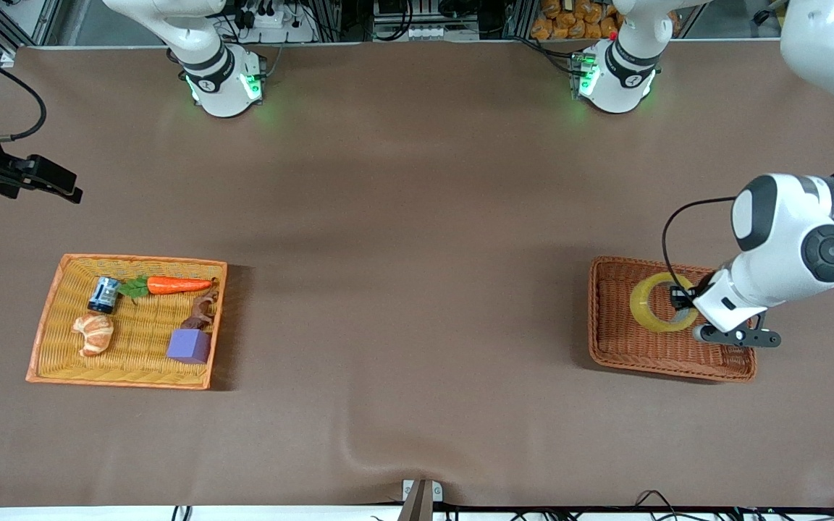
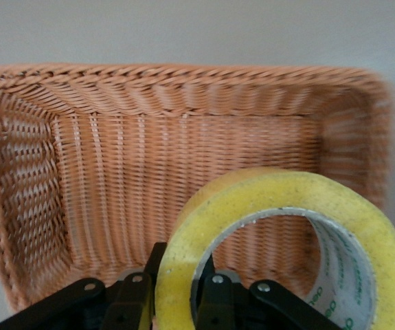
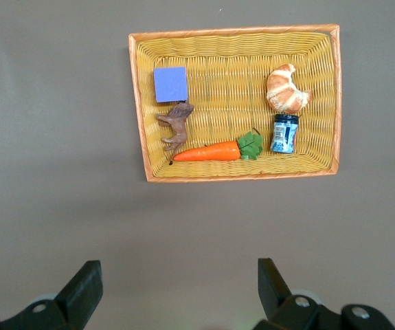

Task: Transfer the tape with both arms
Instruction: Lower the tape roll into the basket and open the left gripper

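The tape (image 1: 649, 300) is a yellowish ring above the brown wicker basket (image 1: 620, 351) at the left arm's end of the table. My left gripper (image 1: 680, 298) is shut on its wall, one finger inside the ring and one outside. In the left wrist view the tape (image 2: 279, 206) stands tilted over the basket floor (image 2: 80, 172), clamped in the left gripper (image 2: 178, 271). It no longer touches the basket. My right gripper (image 1: 51, 181) waits open and empty in the air at the right arm's end; it also shows in the right wrist view (image 3: 176, 275).
A yellow wicker basket (image 1: 55, 347) at the right arm's end holds a carrot (image 1: 178, 284), a purple cube (image 1: 189, 345), a croissant (image 1: 94, 333), a small jar (image 1: 103, 294) and a brown animal figure (image 1: 200, 312). Brown cloth covers the table between the baskets.
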### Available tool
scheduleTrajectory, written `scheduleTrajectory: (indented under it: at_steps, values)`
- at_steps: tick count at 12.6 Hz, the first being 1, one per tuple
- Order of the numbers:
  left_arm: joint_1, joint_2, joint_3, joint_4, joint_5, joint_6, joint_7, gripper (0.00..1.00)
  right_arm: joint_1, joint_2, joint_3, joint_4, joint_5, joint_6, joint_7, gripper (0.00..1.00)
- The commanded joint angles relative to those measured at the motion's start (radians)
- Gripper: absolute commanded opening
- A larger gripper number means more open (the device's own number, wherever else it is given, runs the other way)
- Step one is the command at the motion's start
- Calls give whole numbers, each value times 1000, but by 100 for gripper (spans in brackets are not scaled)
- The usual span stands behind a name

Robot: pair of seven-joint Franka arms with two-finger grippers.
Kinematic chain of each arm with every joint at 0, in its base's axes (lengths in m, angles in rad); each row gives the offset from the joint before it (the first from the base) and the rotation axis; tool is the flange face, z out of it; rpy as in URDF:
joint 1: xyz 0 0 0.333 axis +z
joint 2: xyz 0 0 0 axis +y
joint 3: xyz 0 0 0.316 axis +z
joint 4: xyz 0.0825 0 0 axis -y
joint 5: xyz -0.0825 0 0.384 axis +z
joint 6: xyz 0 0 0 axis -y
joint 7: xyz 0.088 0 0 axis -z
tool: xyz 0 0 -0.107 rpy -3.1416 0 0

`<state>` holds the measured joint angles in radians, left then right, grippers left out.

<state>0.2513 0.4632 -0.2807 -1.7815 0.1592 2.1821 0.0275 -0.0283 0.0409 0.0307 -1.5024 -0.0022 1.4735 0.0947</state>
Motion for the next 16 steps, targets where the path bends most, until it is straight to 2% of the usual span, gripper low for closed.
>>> scheduleTrajectory:
  at_steps: [1, 2, 5, 7, 10, 11, 14, 16]
  values:
    - [23, 35, -17, -16, -7, 76, 48, 27, -19, -10, 12, -2, 18, 1, 16, 100]
    - [25, 32, -17, -19, -9, 76, 46, 99, -19, -9, 12, -2, 18, 2, 16, 100]
    - [28, -55, -20, -19, -20, 45, 38, 100, -19, -12, 12, -2, 18, 2, 16, 100]
    - [20, -179, -66, -9, -21, -46, -6, 100, -19, -12, 12, -4, 18, -5, 16, 100]
    - [20, -335, -130, 5, -12, -152, -187, 100, -19, -12, 11, -4, 18, -5, 16, 100]
    - [20, -368, -133, 37, -13, -212, -193, 100, -19, -12, 12, -4, 18, -2, 16, 100]
    - [26, -380, -138, 201, -26, -456, -189, 100, -19, -12, 12, -6, 18, -5, 16, 100]
    - [31, -428, -131, 220, -64, -501, -179, 100, -19, -13, 11, -7, 16, -10, 16, 100]
